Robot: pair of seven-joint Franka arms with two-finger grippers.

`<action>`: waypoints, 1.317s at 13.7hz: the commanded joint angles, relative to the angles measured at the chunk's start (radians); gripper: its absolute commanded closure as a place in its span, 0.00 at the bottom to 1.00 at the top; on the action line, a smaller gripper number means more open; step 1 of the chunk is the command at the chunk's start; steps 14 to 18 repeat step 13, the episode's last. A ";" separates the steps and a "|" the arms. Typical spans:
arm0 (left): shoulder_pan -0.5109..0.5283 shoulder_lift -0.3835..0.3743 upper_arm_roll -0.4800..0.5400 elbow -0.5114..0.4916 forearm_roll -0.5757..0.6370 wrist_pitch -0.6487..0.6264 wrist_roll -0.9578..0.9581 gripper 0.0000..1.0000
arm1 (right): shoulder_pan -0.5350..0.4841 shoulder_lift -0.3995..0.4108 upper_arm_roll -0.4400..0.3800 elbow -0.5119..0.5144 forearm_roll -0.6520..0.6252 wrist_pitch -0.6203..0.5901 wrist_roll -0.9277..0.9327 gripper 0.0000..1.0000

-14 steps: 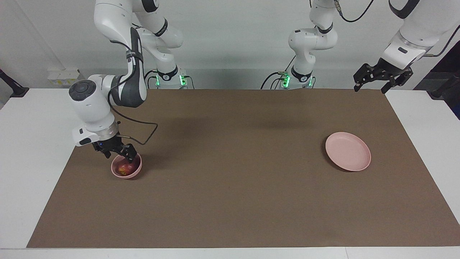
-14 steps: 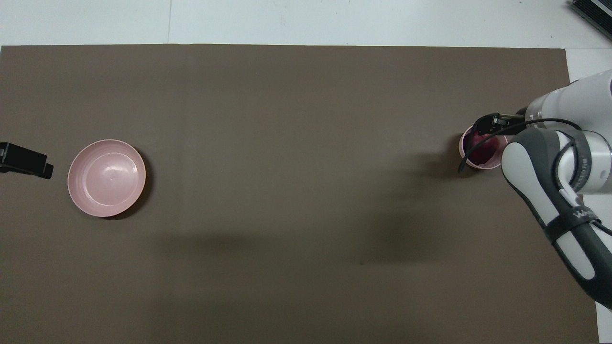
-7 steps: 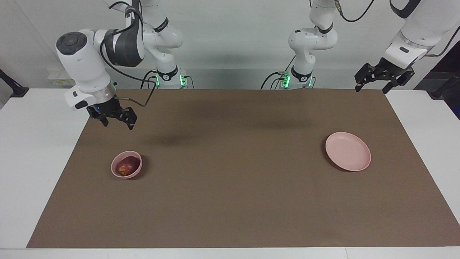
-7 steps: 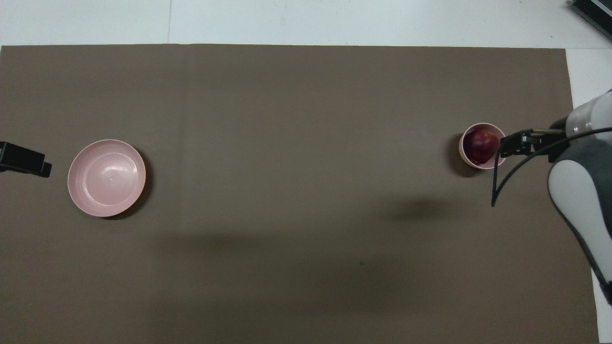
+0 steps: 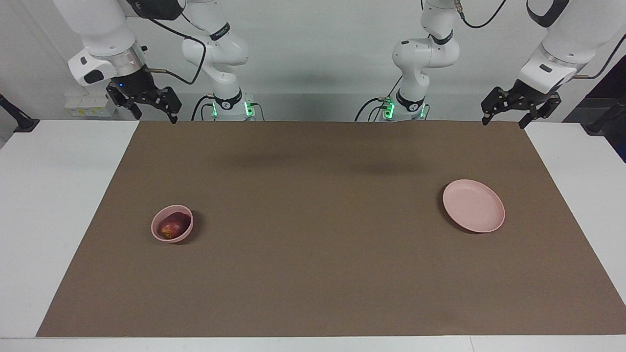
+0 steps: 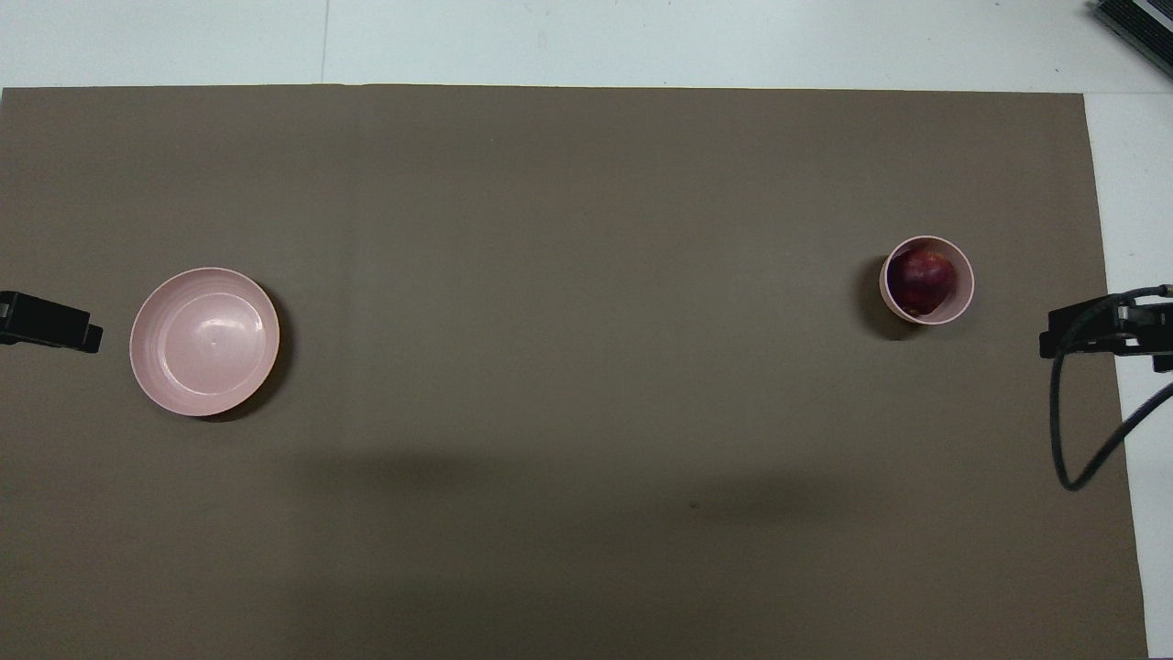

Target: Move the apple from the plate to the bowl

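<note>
apple (image 5: 170,228): small, dark red with a yellowish patch, lying in the bowl; it is nearly round, so no long axis or pointing direction can be told.
bowl (image 5: 183,234): small, deep, pale pink, upright on the brown mat toward the right arm's end of the desk; the apple fills most of its inside.
plate (image 5: 473,205): flat, pale pink, with nothing on it, lying on the mat toward the left arm's end of the desk, well apart from the bowl and about as far from the robots as the bowl.
right claw (image 5: 150,105): raised over the middle of the mat's edge at the right arm's end; fingers spread wide, holding nothing and touching nothing; well apart from the bowl.
left claw (image 5: 505,111): raised over the middle of the mat's edge at the left arm's end; fingers spread wide, holding nothing; this arm waits, well apart from the plate.
mat (image 5: 313,274): brown, covering most of the white desk (image 5: 54,195); white strips of desk show at both ends.
open room: the whole middle of the mat between bowl and plate is bare; the bowl sits near the mat's edge at the right arm's end, the plate near the edge at the left arm's end, and both stand free of any edge.
</note>
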 commanded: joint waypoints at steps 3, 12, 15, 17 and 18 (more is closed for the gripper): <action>-0.008 -0.028 0.006 -0.034 0.013 0.033 0.014 0.00 | -0.007 0.029 0.006 0.027 0.026 -0.015 0.017 0.00; -0.008 -0.028 0.006 -0.024 0.008 0.029 0.029 0.00 | -0.008 0.029 0.004 0.026 0.026 -0.010 0.017 0.00; -0.007 -0.027 0.006 -0.021 0.008 0.029 0.029 0.00 | -0.008 0.026 0.004 0.023 0.026 -0.012 0.017 0.00; -0.007 -0.027 0.006 -0.021 0.008 0.029 0.029 0.00 | -0.008 0.026 0.004 0.023 0.026 -0.012 0.017 0.00; -0.007 -0.027 0.006 -0.021 0.008 0.029 0.029 0.00 | -0.008 0.026 0.004 0.023 0.026 -0.012 0.017 0.00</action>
